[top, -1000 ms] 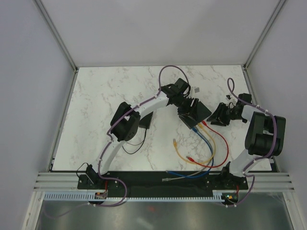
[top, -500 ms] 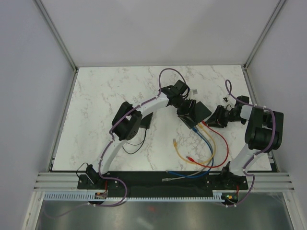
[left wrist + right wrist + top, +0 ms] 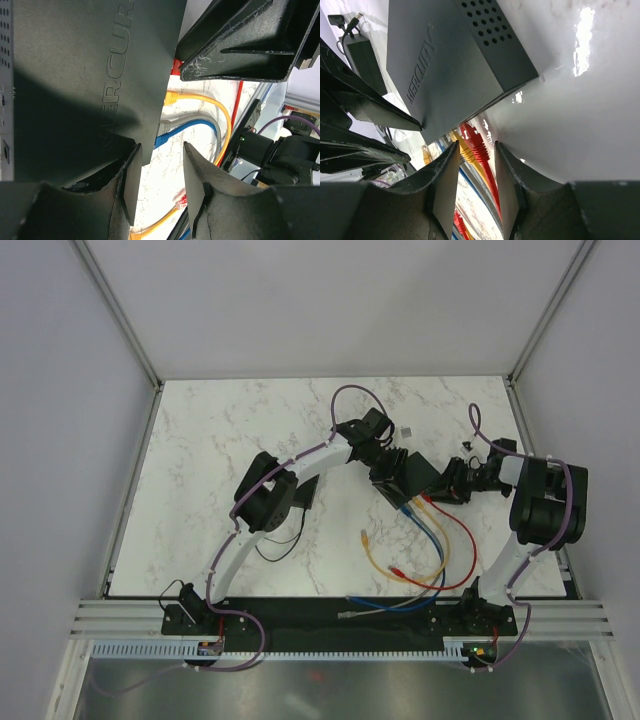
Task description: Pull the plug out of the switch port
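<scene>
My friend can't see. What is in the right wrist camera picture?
The right gripper is open, and a red plug and a yellow plug show in the gap between its fingers, both plugged into the edge of the dark switch. The switch lies on a white table.

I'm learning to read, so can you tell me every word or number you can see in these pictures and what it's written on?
"MERCURY": tone-on-tone letters on the top face of the switch, seen in the right wrist view.
"ERCUR": the same name on the switch in the left wrist view, with its ends cut off or in shadow.
Top external view: nothing is large enough to read.
</scene>
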